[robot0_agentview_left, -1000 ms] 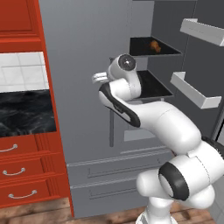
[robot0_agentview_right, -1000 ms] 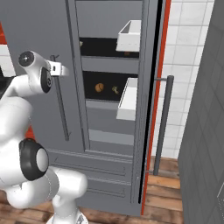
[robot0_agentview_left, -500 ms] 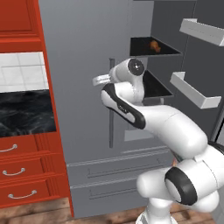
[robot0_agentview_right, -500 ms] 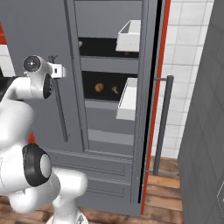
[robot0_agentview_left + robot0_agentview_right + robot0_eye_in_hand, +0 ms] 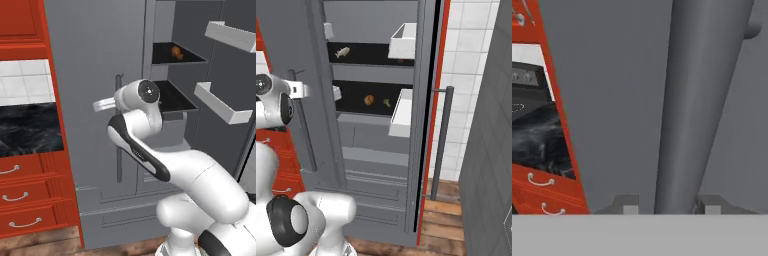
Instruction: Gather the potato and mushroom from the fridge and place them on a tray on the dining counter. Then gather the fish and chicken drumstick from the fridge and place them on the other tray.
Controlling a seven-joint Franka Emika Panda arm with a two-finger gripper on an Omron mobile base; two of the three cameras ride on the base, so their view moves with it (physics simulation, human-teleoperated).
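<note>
Fridge [image 5: 90, 75] stood with right door swung open, left door partly open. Gripper [image 5: 664, 205] sat on the left door's vertical bar handle [image 5: 697, 100]; in the hand view the handle ran straight up between the two fingertips [image 5: 626, 205], which stood narrowed close against either side of it. Looked like a grip on the handle, though actual contact could not be confirmed.

Inside, seen from the right base view: pale fish [image 5: 342, 51] on the upper shelf, round brownish item, likely the potato [image 5: 369, 100], and a small mushroom [image 5: 387, 102] just beside it on the shelf below. Left base view showed an orange-brown item [image 5: 175, 51] on the upper shelf, possibly the chicken drumstick; too small to tell.

Judged progress: very early. All visible food lay in the fridge, nothing carried. Step in hand appeared to be opening the left door. Left to do: every pick, and both tray deliveries.
</note>
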